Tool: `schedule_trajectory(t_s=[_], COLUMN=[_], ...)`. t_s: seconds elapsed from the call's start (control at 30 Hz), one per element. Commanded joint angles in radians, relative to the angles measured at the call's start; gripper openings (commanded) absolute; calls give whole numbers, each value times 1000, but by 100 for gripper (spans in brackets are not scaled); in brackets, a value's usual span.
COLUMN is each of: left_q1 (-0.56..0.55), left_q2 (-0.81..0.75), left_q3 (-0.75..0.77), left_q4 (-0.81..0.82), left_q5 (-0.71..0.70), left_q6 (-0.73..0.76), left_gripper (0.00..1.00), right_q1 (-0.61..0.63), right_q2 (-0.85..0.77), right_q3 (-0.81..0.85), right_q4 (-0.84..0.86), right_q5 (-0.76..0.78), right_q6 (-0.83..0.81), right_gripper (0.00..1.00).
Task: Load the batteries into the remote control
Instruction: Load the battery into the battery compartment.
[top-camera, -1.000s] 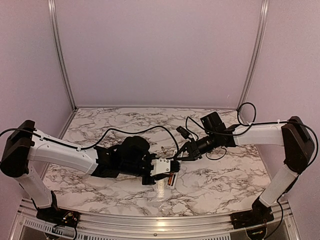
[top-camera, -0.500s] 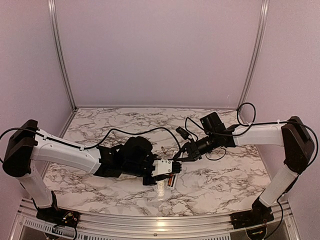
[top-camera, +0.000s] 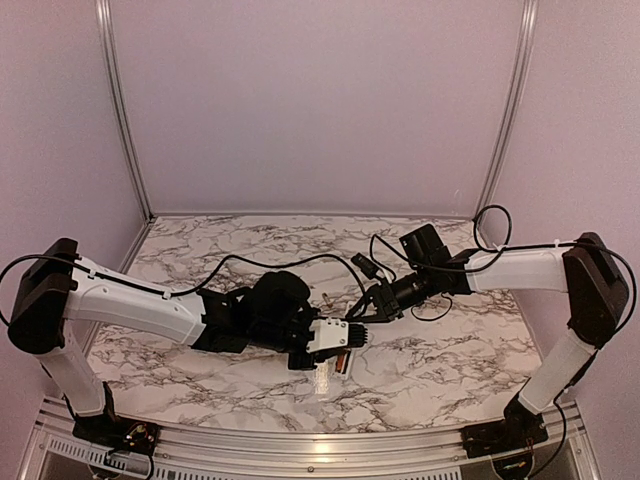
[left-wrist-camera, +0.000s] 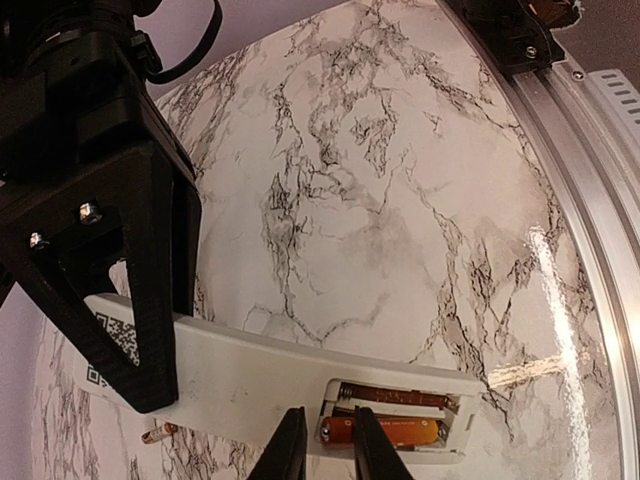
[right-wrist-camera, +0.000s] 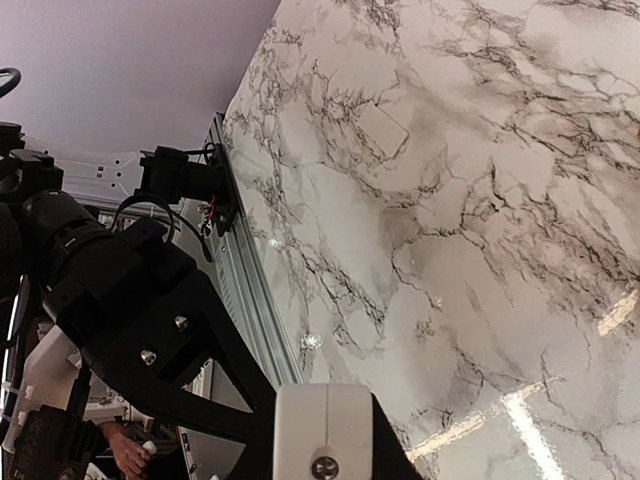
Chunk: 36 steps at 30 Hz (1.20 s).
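The marbled tabletop (top-camera: 200, 250) has all the work at its near middle. The left arm (top-camera: 140, 310) has slid a little to the right in the last second, while the right arm (top-camera: 520, 268) has stayed put. The remote (left-wrist-camera: 250, 365) is held off the tabletop, back up and cover off, its far end clamped in the right pincer (top-camera: 357, 322). The left pincer (left-wrist-camera: 327, 450) has narrowed slightly and stands open over the end of a battery (left-wrist-camera: 385, 432) lying in the open compartment (left-wrist-camera: 462, 410), so seating looks nearly done. The space beside it holds another battery. A third battery (left-wrist-camera: 160, 435) lies loose on the tabletop below the remote.
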Motion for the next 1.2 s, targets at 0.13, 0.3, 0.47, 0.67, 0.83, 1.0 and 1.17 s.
schedule_trajectory(t_s=[0.13,0.3,0.47,0.67,0.83,1.0,1.17], left_q1=[-7,-9,-14,-19,-27,-35,-39], left_q2=[16,27,46,80,114,140,153], left_q3=[19,22,35,56,74,85,88], left_q4=[-79,-124,-149,-201,-245,-276,-295], left_q5=[-1,8,0,-25,-42,-55,-86], left_q6=[28,31,34,42,55,56,58], left_gripper=[12,10,8,7,6,6,5], right_q1=[12,12,12,12,12,12,12], right_q2=[5,2,-5,-14,-22,-32,-42], right_q3=[43,46,49,50,48,45,43], right_q4=[-18,-22,-19,-8,3,13,26], right_q5=[-17,-17,-23,-30,-34,-41,-49], right_q6=[-11,-12,-11,-4,3,10,16], right_gripper=[0,0,0,0,0,0,0])
